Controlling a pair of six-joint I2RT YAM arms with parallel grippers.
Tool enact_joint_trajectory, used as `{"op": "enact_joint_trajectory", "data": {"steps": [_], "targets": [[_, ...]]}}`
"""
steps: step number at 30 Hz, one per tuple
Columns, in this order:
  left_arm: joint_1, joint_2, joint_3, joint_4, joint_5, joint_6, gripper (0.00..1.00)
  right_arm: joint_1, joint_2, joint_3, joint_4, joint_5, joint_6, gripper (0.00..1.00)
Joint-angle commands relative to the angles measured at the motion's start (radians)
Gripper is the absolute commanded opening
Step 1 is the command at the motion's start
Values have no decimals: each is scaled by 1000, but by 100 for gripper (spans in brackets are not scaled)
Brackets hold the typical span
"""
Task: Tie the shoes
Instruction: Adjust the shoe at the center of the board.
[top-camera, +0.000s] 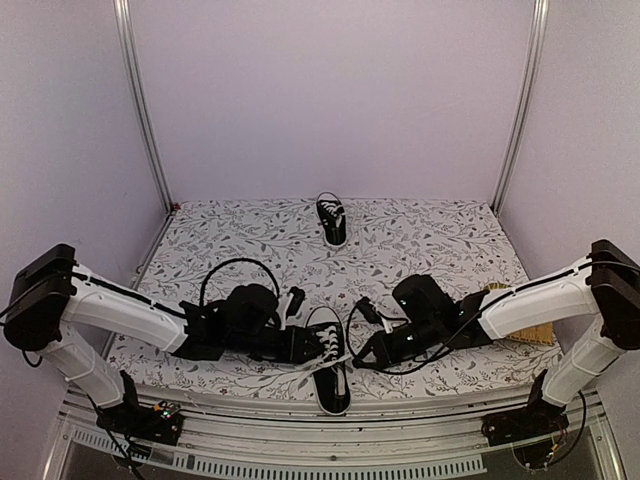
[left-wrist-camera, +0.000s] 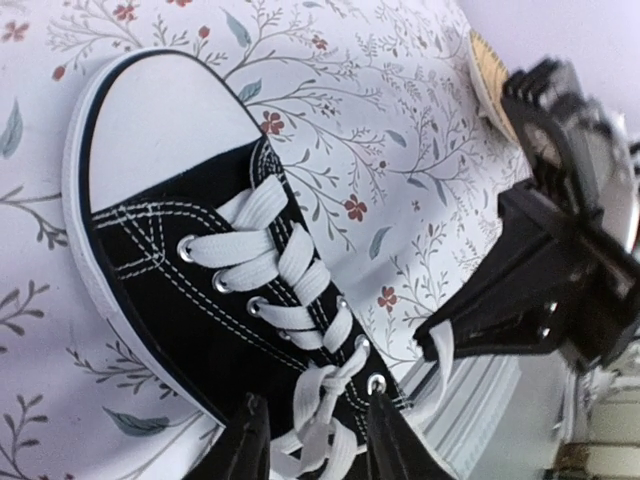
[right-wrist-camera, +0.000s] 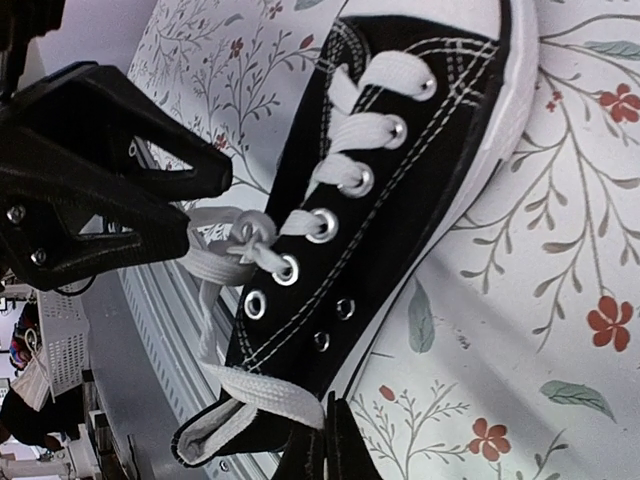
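– Near table edge, between the two arms: near shoe (top-camera: 333, 385), heel toward the bases, toe pointing away.
– Appearance?
– Black canvas with white stitching, a white toe cap (left-wrist-camera: 165, 130) and a white rubber sole (right-wrist-camera: 505, 110). Flat white laces (left-wrist-camera: 275, 265) cross in bars up the tongue, then bunch into a slack tangle by the ankle. Metal eyelets (right-wrist-camera: 255, 303) nearest the heel stand empty.
– Left gripper (left-wrist-camera: 315, 445)?
– Over the ankle end, with the jaws a modest way apart and the bunched laces lying in the gap. Whether the fingers touch them, cannot tell.
– Right gripper (right-wrist-camera: 325, 445)?
– Low beside the heel, jaws pressed together on a lace strand (right-wrist-camera: 265, 392) that runs from the shoe's side to its tips.
– The other one?
– Far shoe (top-camera: 332, 222) sits alone at the back middle of the floral cloth (top-camera: 430, 240), well apart from both arms.
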Motion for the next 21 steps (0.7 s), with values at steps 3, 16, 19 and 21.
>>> {"op": "enact_joint_trajectory", "data": {"steps": [3,16,19,21], "targets": [[14,-72,-42,-4,-30,-16,40,58,34,24,4,-52,-28,2],[40,41,-46,63,18,-7,31,87,70,25,59,-53,8,2],[41,59,-44,74,23,-10,26,87,76,28,67,-55,12,2],[42,67,-46,89,34,-11,25,88,79,28,72,-56,16,2]]}}
